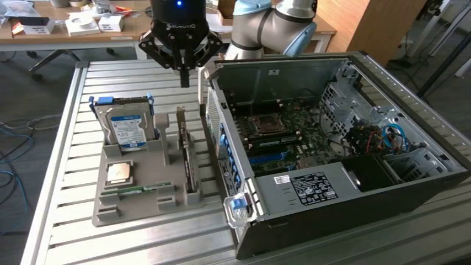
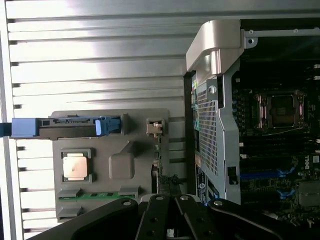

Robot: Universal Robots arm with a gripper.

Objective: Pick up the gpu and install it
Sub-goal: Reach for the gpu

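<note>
We see the end effector [image 1: 183, 83] clenched on nothing, hanging above the tray [image 1: 132, 207]. The gpu [image 1: 189, 165] stands on edge in the tray's long side slot, apart from the end effector.

Non-task inventory:
- Slatted metal table [image 1: 147, 243], everything sits on it.
- Grey fixture tray [image 1: 110, 212] at the exterior view's left.
- In the tray: hard drive [image 1: 129, 130], blue label, standing upright in a blue-tabbed caddy at the far end; CPU chip [image 1: 119, 173] flat in its pocket; green memory stick [image 1: 136, 191] on edge in a slot near the chip (label text unreadable).
- Open PC case [image 1: 353, 218] just beside the tray, side panel off. Inside: motherboard [image 1: 294, 132], CPU socket [image 1: 263, 124], labelled power supply [image 1: 309, 185], blue and red cables [image 1: 383, 138].
- Background: wooden desk [image 1: 88, 38] with white boxes [image 1: 81, 25]; blue cable [image 1: 11, 182] on the floor.
</note>
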